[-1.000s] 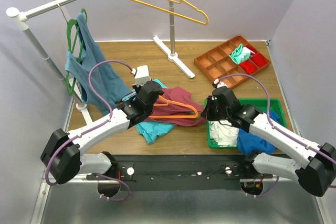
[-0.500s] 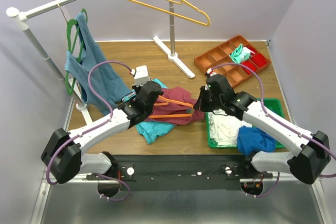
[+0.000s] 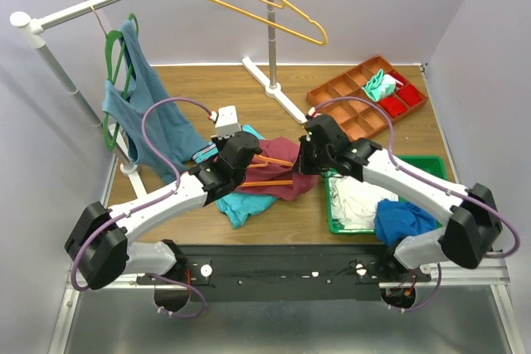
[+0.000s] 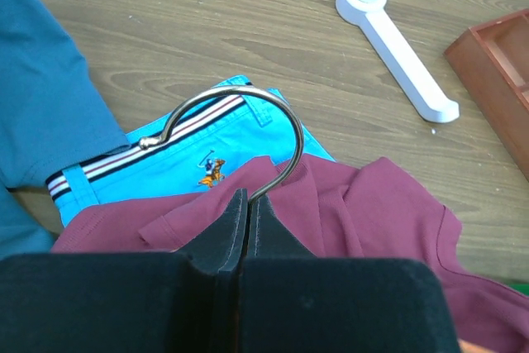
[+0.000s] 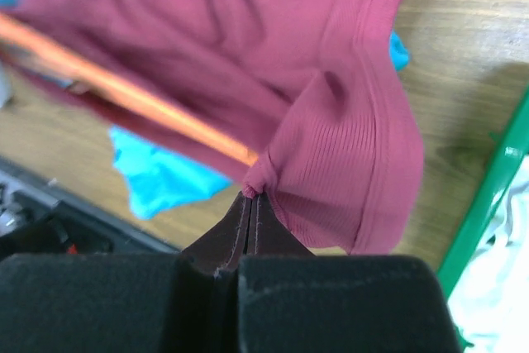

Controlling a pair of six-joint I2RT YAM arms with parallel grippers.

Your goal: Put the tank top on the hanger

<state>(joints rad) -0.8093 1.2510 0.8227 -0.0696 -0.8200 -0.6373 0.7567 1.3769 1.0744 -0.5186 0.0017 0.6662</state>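
Note:
The maroon tank top lies bunched on the table centre, under the orange hanger. My left gripper is shut on the hanger's metal hook, holding it above the cloth; the tank top shows under it. My right gripper is shut on a pinch of the tank top's edge, lifting it by the hanger's orange arm.
A turquoise garment lies under the tank top. A green bin with white and blue clothes stands at the right. An orange divided tray is behind. A rack holds a yellow hanger; a blue-grey tank top hangs left.
My right gripper has moved left from the green bin with the tank top's right edge and stayed shut on the cloth. The hanger has shifted slightly; my left gripper has stayed shut on the hook.

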